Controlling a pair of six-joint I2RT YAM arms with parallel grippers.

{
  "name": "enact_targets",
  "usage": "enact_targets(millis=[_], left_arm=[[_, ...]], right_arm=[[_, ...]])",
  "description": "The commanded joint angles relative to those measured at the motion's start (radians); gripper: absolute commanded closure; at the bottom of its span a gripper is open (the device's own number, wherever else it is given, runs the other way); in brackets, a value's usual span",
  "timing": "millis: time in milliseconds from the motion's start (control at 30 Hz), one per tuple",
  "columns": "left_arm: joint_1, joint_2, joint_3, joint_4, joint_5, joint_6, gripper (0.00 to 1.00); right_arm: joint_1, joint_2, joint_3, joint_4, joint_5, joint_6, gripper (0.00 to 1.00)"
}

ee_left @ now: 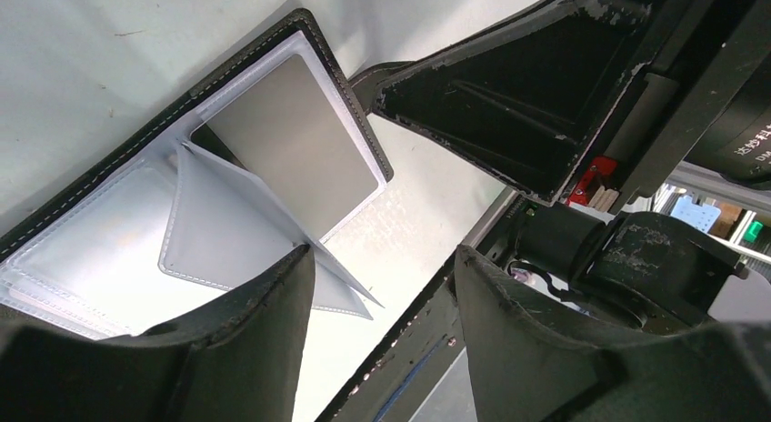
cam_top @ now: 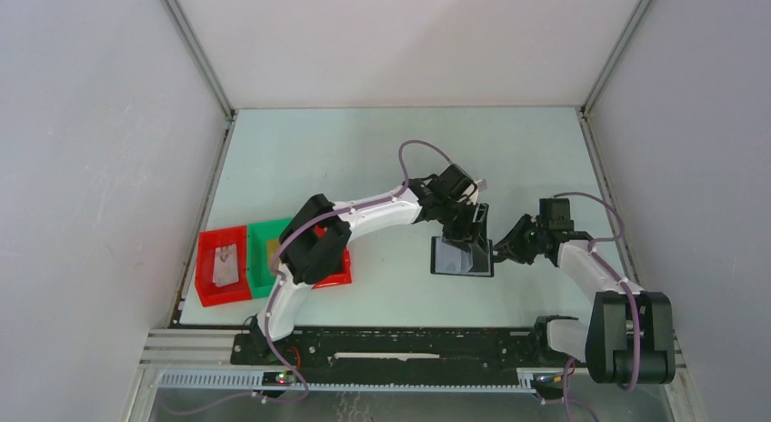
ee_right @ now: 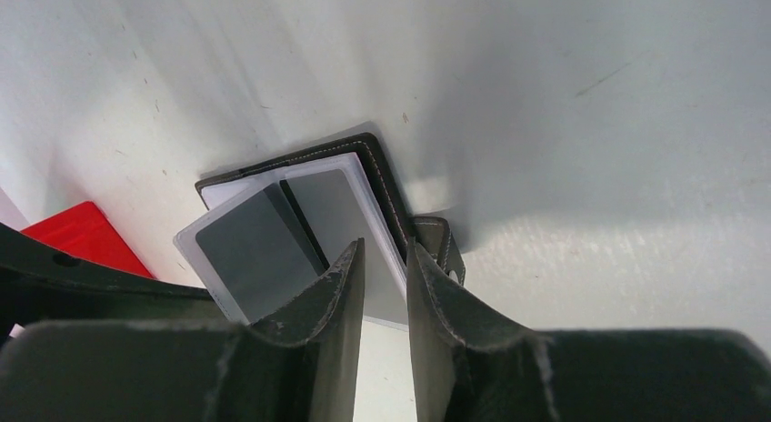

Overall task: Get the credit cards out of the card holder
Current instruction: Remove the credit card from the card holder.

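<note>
At mid-surface [cam_top: 364, 167] the holder [cam_top: 460, 256] lies open, clear sleeves up, with a grey card [ee_left: 295, 140] in one sleeve. Left fingers [cam_top: 467, 233] hang spread just above it, nothing between them. Right fingers [ee_right: 353, 263] are nearly together, pinching the holder's right edge. Red tray [cam_top: 202, 269] and green tray [cam_top: 264, 245] sit side by side at the left
</note>
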Motion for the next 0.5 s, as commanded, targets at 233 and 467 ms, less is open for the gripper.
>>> enact_targets(millis=[233, 467], left_arm=[[0.032, -0.102, -0.066, 0.021, -0.064, 0.017, 0.37], [0.087, -0.222, -0.209, 0.043, -0.147, 0.006, 0.37]], right_arm=[[-0.015, -0.07, 0.0, -0.019, -0.033, -0.03, 0.63], [0.017, -0.12, 0.002, 0.015, -0.086, -0.028, 0.59]])
